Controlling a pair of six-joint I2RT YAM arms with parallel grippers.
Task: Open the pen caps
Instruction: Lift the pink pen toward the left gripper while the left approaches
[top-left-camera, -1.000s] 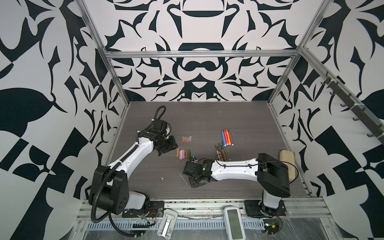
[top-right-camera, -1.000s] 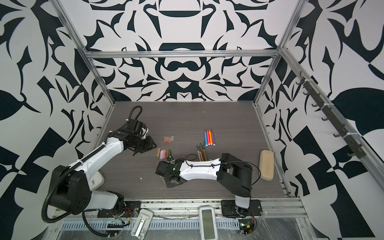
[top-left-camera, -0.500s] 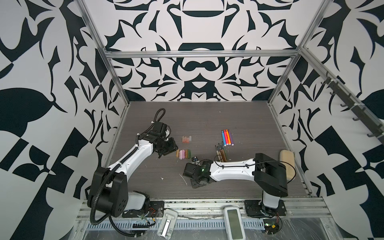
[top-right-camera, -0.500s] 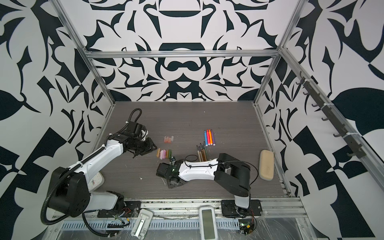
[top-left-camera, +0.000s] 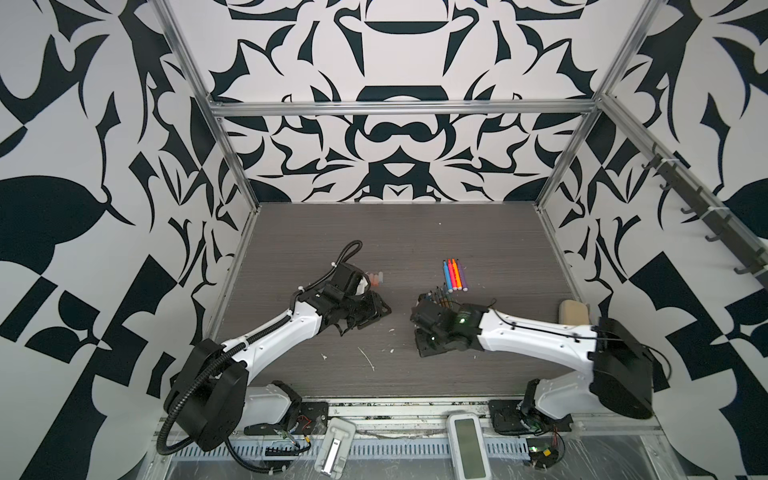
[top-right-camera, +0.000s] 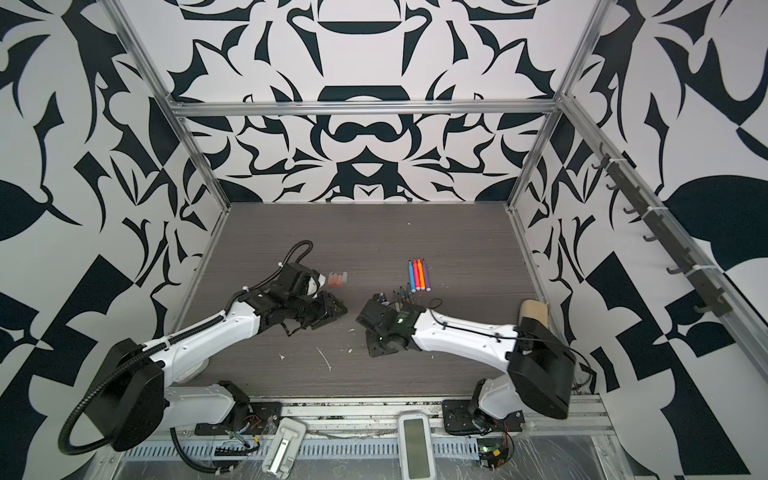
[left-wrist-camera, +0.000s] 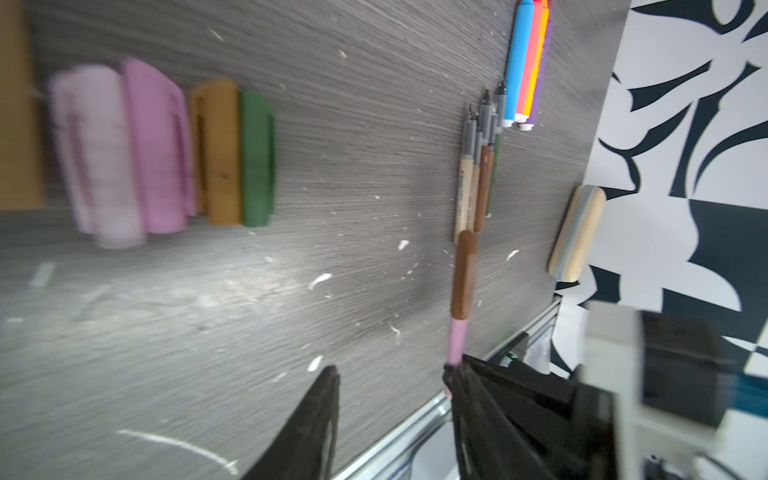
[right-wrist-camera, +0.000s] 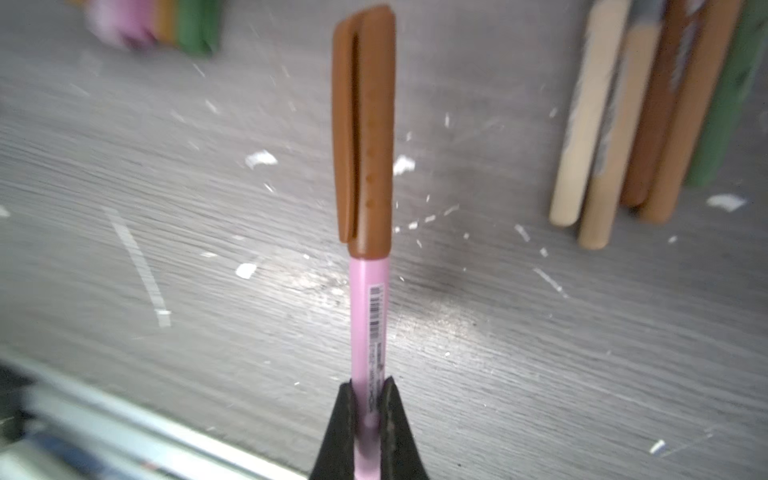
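— Pen (right-wrist-camera: 368, 324) position, against the fingers?
— Your right fingers (right-wrist-camera: 390, 415) are pinched narrow on its pink barrel, at the tail end. The pen sticks straight out beyond them over the worktop (right-wrist-camera: 208, 291). Its brown cap (right-wrist-camera: 365, 124) is on at the far end, well clear of the tips.
— And the left?
— Your left fingers (left-wrist-camera: 322, 415) stand part open with nothing between them. The cap lies beyond them and off to one side, not in the gap.
— Anything you can't make out?
— One left finger merges with the dark bulk around the pen's tail, so its edge is unclear. The loose caps (left-wrist-camera: 166, 149) are smeared by blur, and the other pens (left-wrist-camera: 478, 174) are soft. In both top views the held pen is lost against the black fingers.
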